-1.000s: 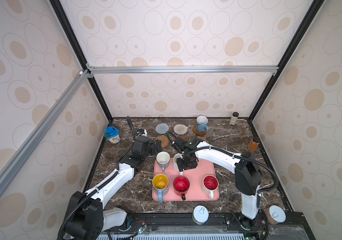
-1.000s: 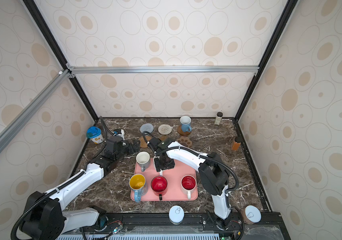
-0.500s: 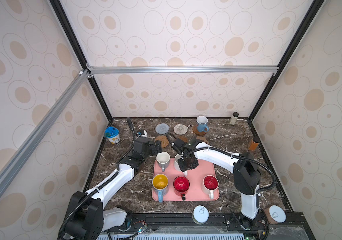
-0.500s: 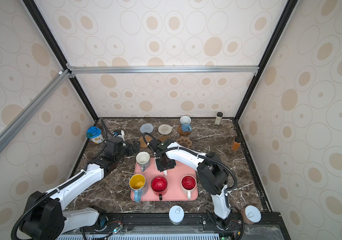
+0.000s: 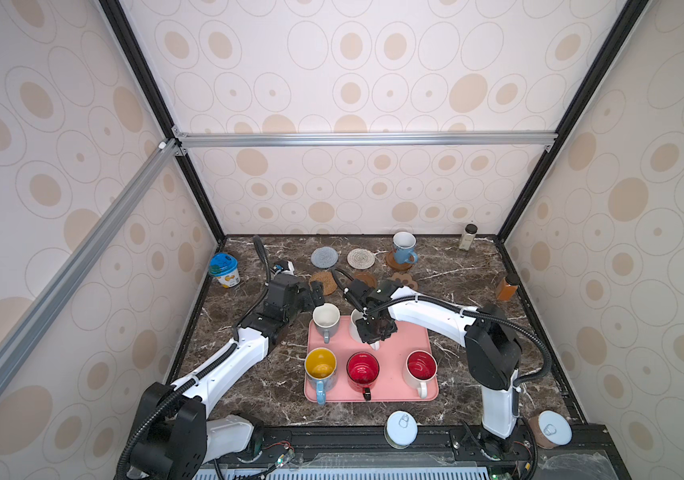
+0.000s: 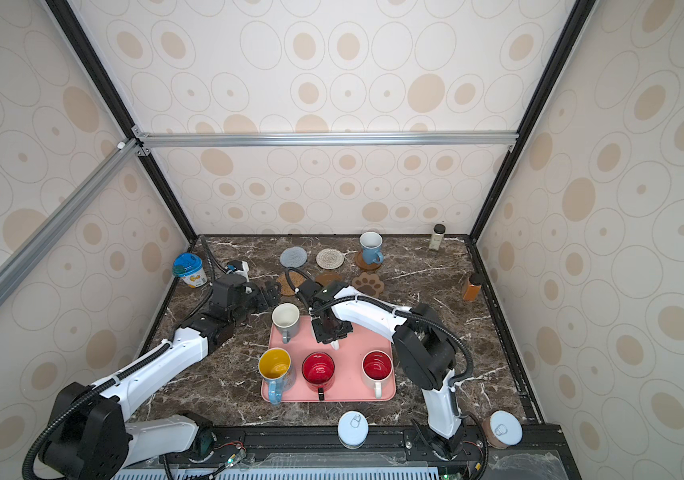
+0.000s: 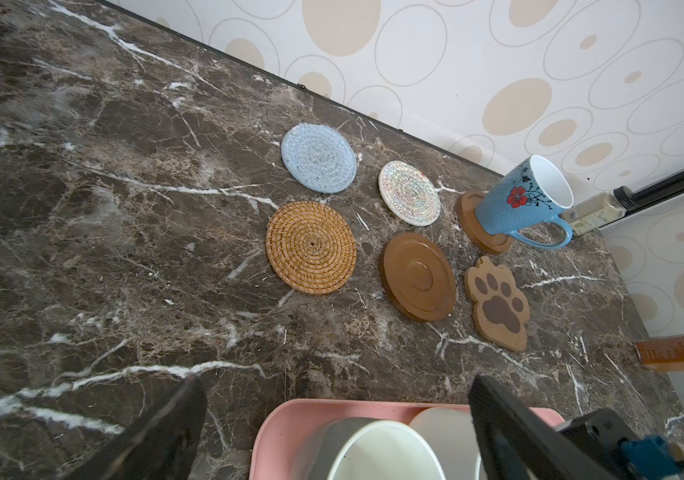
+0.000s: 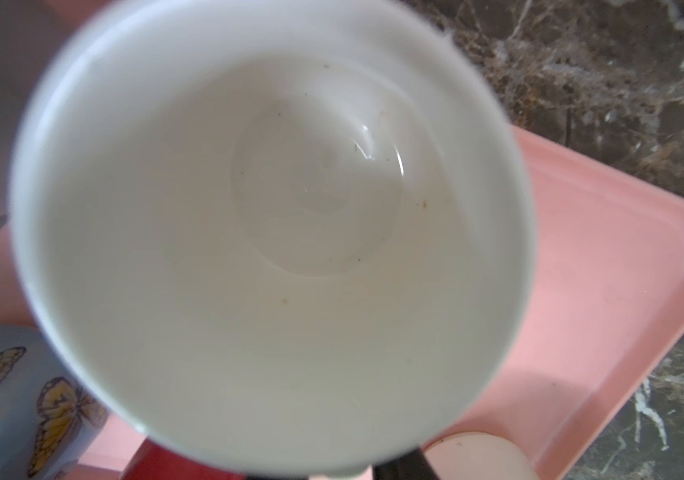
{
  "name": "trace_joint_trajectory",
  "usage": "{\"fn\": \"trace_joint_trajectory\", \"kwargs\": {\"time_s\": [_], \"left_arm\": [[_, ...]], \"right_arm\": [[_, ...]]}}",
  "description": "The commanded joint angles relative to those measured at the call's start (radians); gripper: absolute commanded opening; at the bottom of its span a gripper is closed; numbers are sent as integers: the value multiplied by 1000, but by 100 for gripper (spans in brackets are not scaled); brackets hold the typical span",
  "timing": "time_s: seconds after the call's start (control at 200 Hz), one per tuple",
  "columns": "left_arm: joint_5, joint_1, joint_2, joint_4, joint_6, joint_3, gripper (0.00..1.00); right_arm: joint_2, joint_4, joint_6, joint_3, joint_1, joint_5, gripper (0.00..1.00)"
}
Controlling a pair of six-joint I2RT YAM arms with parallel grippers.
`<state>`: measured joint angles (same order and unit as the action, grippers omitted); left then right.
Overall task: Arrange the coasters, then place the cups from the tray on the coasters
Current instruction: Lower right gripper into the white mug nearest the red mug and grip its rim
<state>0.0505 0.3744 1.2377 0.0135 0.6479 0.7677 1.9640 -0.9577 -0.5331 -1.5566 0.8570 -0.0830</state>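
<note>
In both top views the right gripper [image 5: 373, 334] [image 6: 332, 332] points down over the white mug [image 5: 356, 324], which stands in the far row of the pink tray [image 5: 398, 380]. The gripper's body hides its jaws, so I cannot tell whether they are apart or clamped. Just left of this gripper stands the grey mug [image 5: 326, 319]. Nearer the robot's base, in a row on the tray, are the blue mug with yellow inside [image 5: 320, 368], the red mug [image 5: 362, 370] and the white mug with red inside [image 5: 420, 368].

The left gripper [image 5: 316, 292] hangs off the tray just behind the grey mug, jaws spread wide and empty. The tan rattan coaster [image 5: 329, 284] lies at its fingertips. Beyond that are the grey-blue knit coaster [image 5: 324, 257] and the cream woven coaster [image 5: 361, 258]. To its right lie a brown wooden disc [image 5: 367, 276] and the paw-shaped coaster [image 5: 407, 281]. The light blue mug [image 5: 404, 247] stands on a second wooden disc [image 5: 392, 263], far beyond both grippers.

In the left wrist view the left gripper's fingers [image 7: 165, 424] stand far apart over bare marble tabletop [image 7: 124, 208]. All six coasters lie beyond the fingertips, in two rows of three and apart from one another. The tray's corner and the grey mug's rim sit close under the wrist.

In the right wrist view the white mug's open mouth fills the frame directly beneath the right gripper, with the tray under it. Both dark fingertips show at the rim, one on each side of the handle.
</note>
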Motion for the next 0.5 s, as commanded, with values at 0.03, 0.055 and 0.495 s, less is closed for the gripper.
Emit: {"fn": "trace_joint_trajectory", "kwargs": {"time_s": [0.03, 0.055, 0.495], "left_arm": [[0, -8, -17, 14, 16, 2, 100], [0, -9, -17, 16, 17, 1, 100], [-6, -8, -7, 18, 16, 4, 100]], "right_arm": [[24, 22, 5, 20, 5, -19, 25], [26, 22, 6, 22, 4, -21, 25], [53, 34, 7, 36, 6, -34, 20]]}}
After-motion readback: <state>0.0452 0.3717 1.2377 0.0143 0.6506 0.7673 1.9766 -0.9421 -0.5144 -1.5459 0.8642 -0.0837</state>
